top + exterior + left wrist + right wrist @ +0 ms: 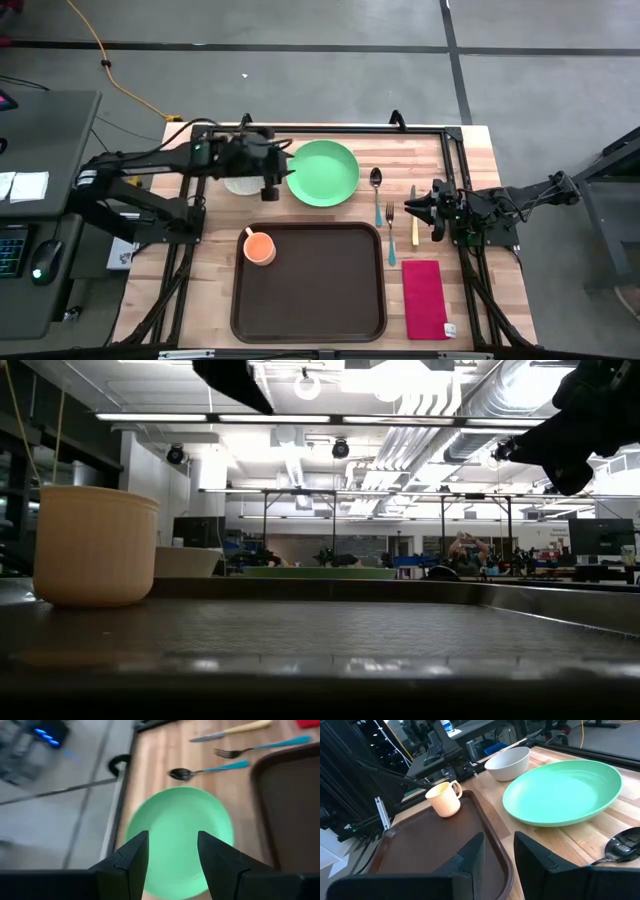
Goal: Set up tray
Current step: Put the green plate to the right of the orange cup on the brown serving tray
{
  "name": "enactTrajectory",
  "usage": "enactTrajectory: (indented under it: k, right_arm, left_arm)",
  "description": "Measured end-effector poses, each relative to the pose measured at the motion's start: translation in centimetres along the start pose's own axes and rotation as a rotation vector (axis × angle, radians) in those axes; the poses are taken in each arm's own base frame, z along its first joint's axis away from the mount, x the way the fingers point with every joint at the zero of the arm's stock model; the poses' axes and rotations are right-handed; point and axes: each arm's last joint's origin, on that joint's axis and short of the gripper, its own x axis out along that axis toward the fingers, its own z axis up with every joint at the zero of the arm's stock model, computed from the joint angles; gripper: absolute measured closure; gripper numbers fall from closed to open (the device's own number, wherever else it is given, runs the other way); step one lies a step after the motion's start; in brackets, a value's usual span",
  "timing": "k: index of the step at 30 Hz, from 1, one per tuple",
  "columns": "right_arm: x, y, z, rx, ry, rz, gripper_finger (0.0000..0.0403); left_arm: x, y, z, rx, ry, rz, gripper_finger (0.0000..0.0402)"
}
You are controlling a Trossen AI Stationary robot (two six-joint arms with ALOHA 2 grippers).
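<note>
Brown tray (310, 285) is seen at the table's front with only the orange cup (259, 247) set in its corner. Green plate (324, 172), bowl (508, 763), cutlery and red napkin (424, 298) are left outside. Left gripper (172, 852) is held apart above the plate; right gripper (498, 852), part-open and empty, is parked by the knife (413, 217).

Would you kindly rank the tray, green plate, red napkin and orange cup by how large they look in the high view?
Largest to smallest:
1. Tray
2. Green plate
3. Red napkin
4. Orange cup
The overhead camera sees all four lying flat at table level, so nearness hardly skews this order.
</note>
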Motion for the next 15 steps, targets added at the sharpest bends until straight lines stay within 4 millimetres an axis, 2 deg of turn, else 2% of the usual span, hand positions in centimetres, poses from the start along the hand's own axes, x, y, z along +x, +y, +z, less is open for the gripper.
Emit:
enactTrajectory:
  k: [8,15]
  right_arm:
    - [0.0,0.0,0.0,0.004,-0.001,-0.001,0.0320]
    - [0.0,-0.1,0.0,0.001,-0.009,-0.018,0.0320]
  left_arm:
    - [3.2,1.1,-1.1,-0.080,0.033,-0.178,0.0202]
    - [4.9,0.3,-1.7,0.054,0.081,-0.271,0.0202]
